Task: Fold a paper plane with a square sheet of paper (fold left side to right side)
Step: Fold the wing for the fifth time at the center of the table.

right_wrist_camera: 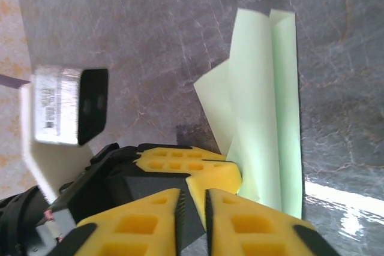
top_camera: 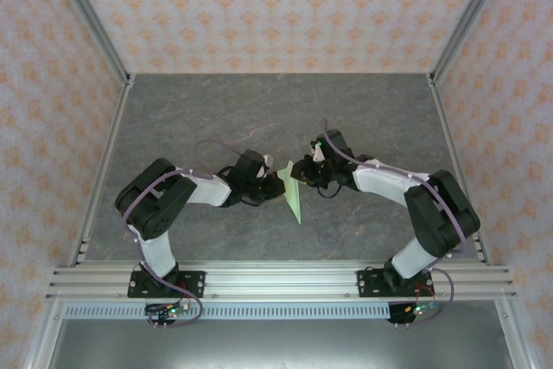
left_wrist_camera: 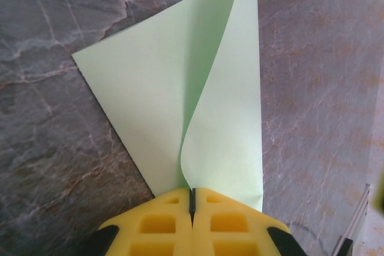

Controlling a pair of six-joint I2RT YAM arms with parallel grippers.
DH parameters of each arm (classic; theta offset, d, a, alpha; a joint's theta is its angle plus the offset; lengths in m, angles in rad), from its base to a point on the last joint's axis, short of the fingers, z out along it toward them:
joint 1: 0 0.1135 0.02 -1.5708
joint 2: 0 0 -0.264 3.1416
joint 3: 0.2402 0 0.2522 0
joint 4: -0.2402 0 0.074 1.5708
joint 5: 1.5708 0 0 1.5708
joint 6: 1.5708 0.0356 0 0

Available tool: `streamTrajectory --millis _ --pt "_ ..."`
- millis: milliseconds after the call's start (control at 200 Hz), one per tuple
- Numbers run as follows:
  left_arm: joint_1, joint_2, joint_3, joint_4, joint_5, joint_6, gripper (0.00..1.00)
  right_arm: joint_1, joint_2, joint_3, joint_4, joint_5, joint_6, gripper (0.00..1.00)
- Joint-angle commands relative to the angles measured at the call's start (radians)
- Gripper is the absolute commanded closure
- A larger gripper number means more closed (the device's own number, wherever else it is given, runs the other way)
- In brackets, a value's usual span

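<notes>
Viewing the left tool (left_wrist_camera: pixel 192 193), I see it closed on a corner of the folded green paper (left_wrist_camera: pixel 162 88), located at the middle of the grey surface (left_wrist_camera: pixel 48 166) between both arms. The right tool (right_wrist_camera: pixel 193 199) sits just beside the paper; I cannot tell whether it grips.

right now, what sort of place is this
probably a robot test cell, not a home: aluminium frame rail, patterned backdrop walls, marbled grey tabletop

Paper (left_wrist_camera: pixel 174 88) pale green; table (left_wrist_camera: pixel 60 28) grey marbled.
</notes>
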Motion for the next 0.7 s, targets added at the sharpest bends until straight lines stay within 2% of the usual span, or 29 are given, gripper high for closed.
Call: streamTrajectory --millis 0,245,696 --pt "-0.001 0.034 0.017 -0.049 -0.039 0.029 1.0 0.014 0.057 0.022 0.033 -0.033 0.009 0.85" --pt "-0.001 0.029 0.017 -0.066 -0.048 0.037 1.0 0.015 0.117 0.015 0.061 -0.035 0.009 0.86" --pt "-0.001 0.028 0.014 -0.107 -0.078 0.037 1.0 0.015 0.132 -0.024 0.075 -0.006 -0.006 0.86"
